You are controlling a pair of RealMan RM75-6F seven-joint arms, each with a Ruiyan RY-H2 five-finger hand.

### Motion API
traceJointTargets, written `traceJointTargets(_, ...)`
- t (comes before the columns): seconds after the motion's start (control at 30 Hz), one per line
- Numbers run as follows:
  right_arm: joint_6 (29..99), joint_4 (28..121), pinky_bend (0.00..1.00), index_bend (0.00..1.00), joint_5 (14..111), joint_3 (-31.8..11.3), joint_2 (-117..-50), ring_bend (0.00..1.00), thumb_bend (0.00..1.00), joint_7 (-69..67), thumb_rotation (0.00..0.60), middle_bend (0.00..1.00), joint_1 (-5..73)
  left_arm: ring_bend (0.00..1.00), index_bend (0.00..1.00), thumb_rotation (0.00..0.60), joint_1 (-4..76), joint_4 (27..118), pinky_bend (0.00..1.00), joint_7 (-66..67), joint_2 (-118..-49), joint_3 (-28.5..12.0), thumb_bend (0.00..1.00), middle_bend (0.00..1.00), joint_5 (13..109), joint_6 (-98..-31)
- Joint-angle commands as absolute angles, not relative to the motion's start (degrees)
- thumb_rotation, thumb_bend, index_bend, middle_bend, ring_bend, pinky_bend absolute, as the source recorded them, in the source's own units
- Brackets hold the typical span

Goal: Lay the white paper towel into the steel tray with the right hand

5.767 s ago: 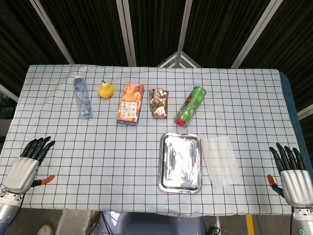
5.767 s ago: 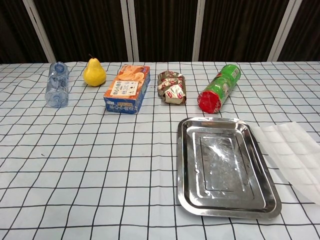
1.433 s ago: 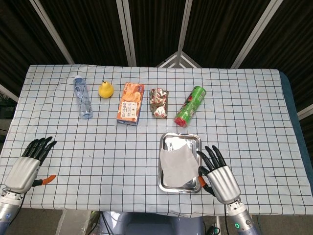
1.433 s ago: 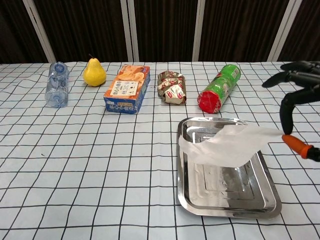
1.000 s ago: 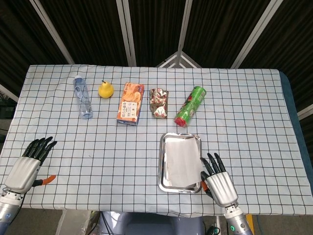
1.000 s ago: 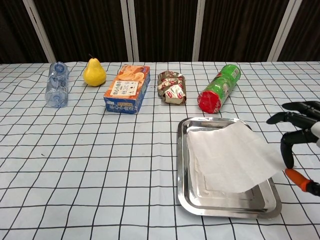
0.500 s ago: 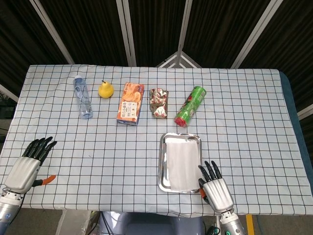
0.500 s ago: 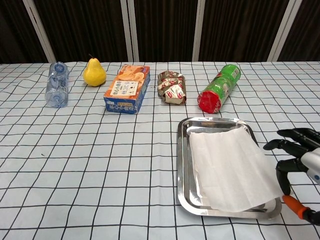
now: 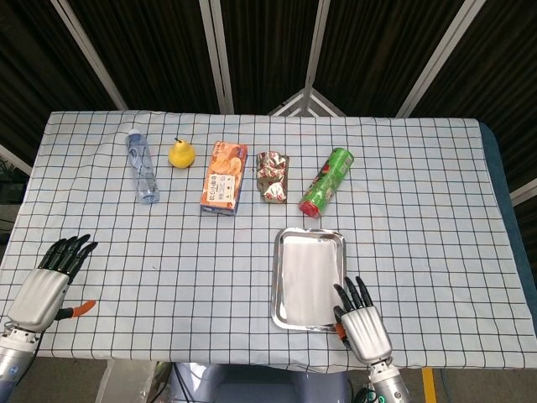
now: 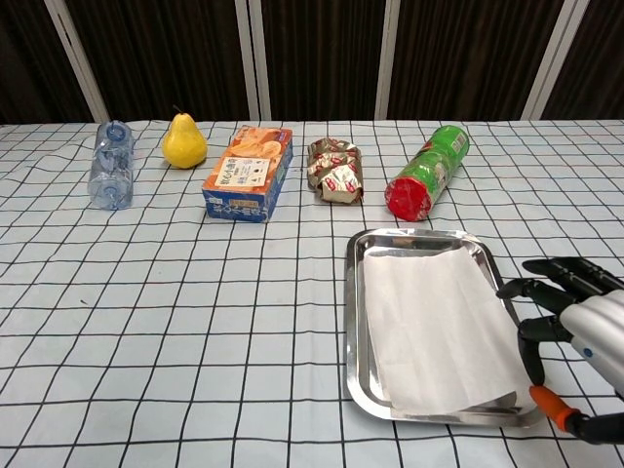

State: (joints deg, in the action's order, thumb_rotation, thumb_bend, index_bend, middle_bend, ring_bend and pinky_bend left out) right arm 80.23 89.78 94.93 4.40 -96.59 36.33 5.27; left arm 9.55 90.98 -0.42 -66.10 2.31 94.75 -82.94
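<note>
The white paper towel (image 9: 310, 271) (image 10: 435, 329) lies flat inside the steel tray (image 9: 282, 317) (image 10: 354, 331), covering most of its floor. My right hand (image 9: 362, 327) (image 10: 576, 334) hovers at the tray's near right corner with fingers spread, holding nothing; its fingertips (image 9: 351, 291) reach over the tray's rim next to the towel's edge. My left hand (image 9: 46, 285) hovers over the table's near left corner, fingers spread and empty, shown only in the head view.
Along the far side lie a clear bottle (image 9: 143, 169), a yellow pear (image 9: 181, 154), an orange snack box (image 9: 224, 177), a crumpled wrapper (image 9: 272, 175) and a green can (image 9: 326, 182). The table's front edge runs just behind my right hand.
The towel has settled flat into the tray. My right hand has moved in from the right and come down to the tray.
</note>
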Motion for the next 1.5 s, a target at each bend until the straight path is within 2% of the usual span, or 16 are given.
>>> traceJointTargets(0.03, 80.2, 90.0, 0.00, 0.65, 94.7, 4.4, -97.0, 0.00, 0.56, 37.0, 0.600, 0.20, 5.1, 0.00, 0.00, 0.600, 9.6, 91.0, 0.00, -0.4, -66.1, 2.3, 0.00, 0.00, 94.8, -82.9)
traceJointTargets(0.3, 79.8, 90.1, 0.00, 0.63, 94.9, 5.2, -97.4, 0.00, 0.56, 37.9, 0.600, 0.20, 4.8, 0.00, 0.00, 0.600, 9.6, 90.9, 0.00, -0.5, -66.1, 2.3, 0.00, 0.00, 94.8, -83.0)
traceJointTargets(0.43, 79.3, 90.0, 0.00, 0.48, 94.8, 5.4, -97.8, 0.00, 0.56, 38.4, 0.600, 0.17, 4.8, 0.00, 0.00, 0.600, 9.6, 90.9, 0.00, -0.5, -66.1, 2.3, 0.00, 0.00, 94.8, -83.0)
traceJointTargets(0.6, 79.1, 90.2, 0.00, 0.31, 94.9, 5.6, -98.4, 0.00, 0.48, 39.6, 0.600, 0.14, 4.7, 0.00, 0.00, 0.600, 9.6, 90.9, 0.00, -0.5, -66.1, 2.3, 0.00, 0.00, 94.8, -83.0)
traceJointTargets(0.9, 79.5, 90.7, 0.00, 0.22, 95.2, 5.4, -98.2, 0.00, 0.45, 40.2, 0.600, 0.09, 4.6, 0.00, 0.00, 0.600, 9.6, 90.9, 0.00, -0.9, -66.0, 2.4, 0.00, 0.00, 94.9, -83.0)
traceJointTargets(1.07, 79.9, 92.3, 0.00, 0.05, 94.4, 5.2, -96.2, 0.00, 0.41, 41.7, 0.600, 0.00, 4.2, 0.00, 0.00, 0.600, 9.7, 90.9, 0.00, -0.9, -66.0, 2.4, 0.00, 0.00, 94.9, -82.9)
traceJointTargets(1.33, 78.7, 93.6, 0.00, 0.04, 94.4, 5.7, -96.0, 0.00, 0.39, 41.5, 0.600, 0.00, 4.5, 0.00, 0.00, 0.600, 9.6, 90.9, 0.00, -0.5, -66.1, 2.3, 0.00, 0.00, 94.9, -83.1)
traceJointTargets(1.4, 78.6, 94.1, 0.00, 0.04, 94.3, 5.4, -95.7, 0.00, 0.46, 41.7, 0.600, 0.00, 4.6, 0.00, 0.00, 0.600, 9.5, 91.0, 0.00, -0.6, -66.1, 2.3, 0.01, 0.00, 94.8, -83.1)
traceJointTargets(1.5, 78.1, 95.6, 0.00, 0.04, 93.9, 5.0, -94.4, 0.00, 0.80, 42.2, 0.600, 0.00, 5.0, 0.00, 0.00, 0.600, 9.6, 90.9, 0.00, -0.7, -66.0, 2.3, 0.00, 0.00, 94.7, -82.9)
